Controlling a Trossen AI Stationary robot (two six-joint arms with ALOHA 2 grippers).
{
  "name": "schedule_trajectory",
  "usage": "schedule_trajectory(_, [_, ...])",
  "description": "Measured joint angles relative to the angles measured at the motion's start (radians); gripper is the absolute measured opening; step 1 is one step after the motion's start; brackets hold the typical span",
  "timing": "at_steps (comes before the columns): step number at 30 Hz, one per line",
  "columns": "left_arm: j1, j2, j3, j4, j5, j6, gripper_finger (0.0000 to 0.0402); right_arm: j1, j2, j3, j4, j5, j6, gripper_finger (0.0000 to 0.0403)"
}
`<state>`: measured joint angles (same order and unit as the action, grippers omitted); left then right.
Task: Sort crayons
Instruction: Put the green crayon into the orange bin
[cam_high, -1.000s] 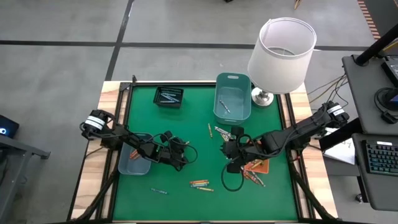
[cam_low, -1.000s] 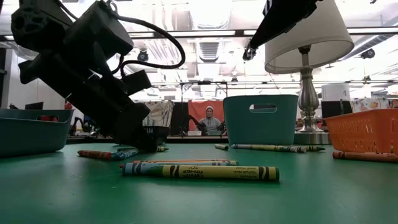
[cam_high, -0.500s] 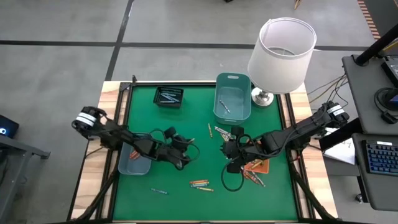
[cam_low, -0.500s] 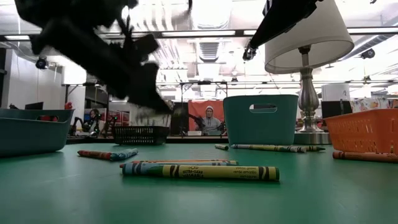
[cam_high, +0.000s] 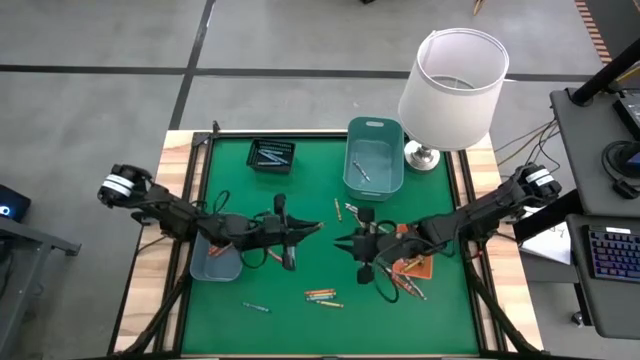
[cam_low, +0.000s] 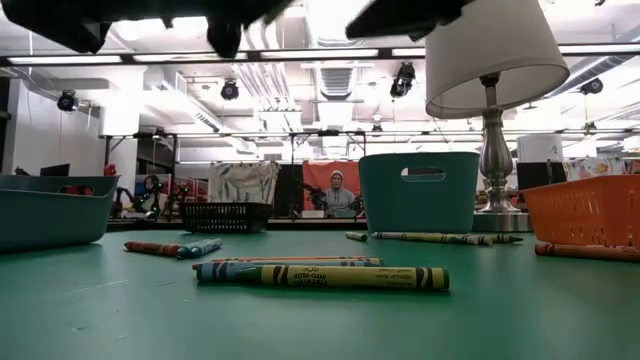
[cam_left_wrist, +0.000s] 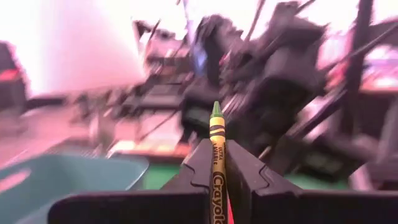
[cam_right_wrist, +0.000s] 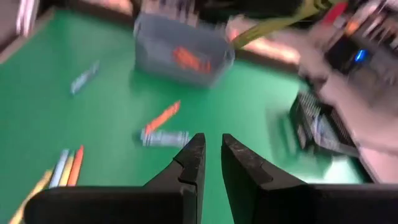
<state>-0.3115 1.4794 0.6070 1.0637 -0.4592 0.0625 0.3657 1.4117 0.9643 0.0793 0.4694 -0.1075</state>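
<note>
My left gripper (cam_high: 300, 231) is raised above the table's middle, pointing toward the table's right, shut on a yellow-green crayon (cam_left_wrist: 216, 149) with a green tip. My right gripper (cam_high: 343, 243) faces it from the right, raised too, its fingers (cam_right_wrist: 194, 163) a narrow gap apart and empty. Loose crayons lie flat on the green mat: a small group near the front (cam_high: 320, 296), a blue one (cam_high: 255, 307), and a few near the teal bin (cam_high: 352, 210). The front group also shows in the low view (cam_low: 320, 275). My left gripper pinches the crayon's shaft (cam_left_wrist: 217, 175) between its two fingers. The fingers lie along the crayon, and its green tip (cam_left_wrist: 216, 111) sticks out past the fingertips. The crayon is lifted clear of the table, about level, pointing toward the right arm.
A teal tray (cam_high: 213, 262) lies at the left and an orange tray (cam_high: 412, 266) at the right under the arms. A black basket (cam_high: 271, 156) and a teal bin (cam_high: 374, 156) stand at the back. A lamp (cam_high: 455, 80) stands at the back right.
My left gripper has risen from the mat with the crayon, gone toward the table's right and tipped from pointing down to about level. My right gripper has swung toward the table's left and tipped up toward level, facing the left one.
</note>
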Motion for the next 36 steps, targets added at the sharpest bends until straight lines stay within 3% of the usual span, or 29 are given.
schedule_trajectory(5, [-0.002, 0.051, 0.000, 0.160, 0.090, 0.002, 0.0000, -0.018, 0.000, -0.066, 0.290, -0.006, -0.062, 0.0043])
schedule_trajectory(9, [-0.002, 0.114, 0.022, 0.291, 0.135, 0.008, 0.0000, -0.033, 0.000, -0.091, 0.402, -0.041, -0.050, 0.0043])
schedule_trajectory(13, [-0.002, 0.175, 0.043, 0.369, 0.137, 0.008, 0.0000, -0.034, 0.000, -0.095, 0.435, -0.135, -0.012, 0.0043])
schedule_trajectory(16, [-0.002, 0.205, 0.054, 0.395, 0.137, 0.008, 0.0000, -0.033, 0.000, -0.082, 0.435, -0.140, 0.022, 0.0051])
schedule_trajectory(29, [-0.002, 0.231, 0.101, 0.409, 0.137, 0.008, 0.0000, -0.041, 0.000, -0.070, 0.429, -0.137, 0.068, 0.0178])
schedule_trajectory(36, [-0.002, 0.233, 0.117, 0.407, 0.137, 0.007, 0.0000, -0.051, 0.000, -0.070, 0.435, -0.137, 0.058, 0.0195])
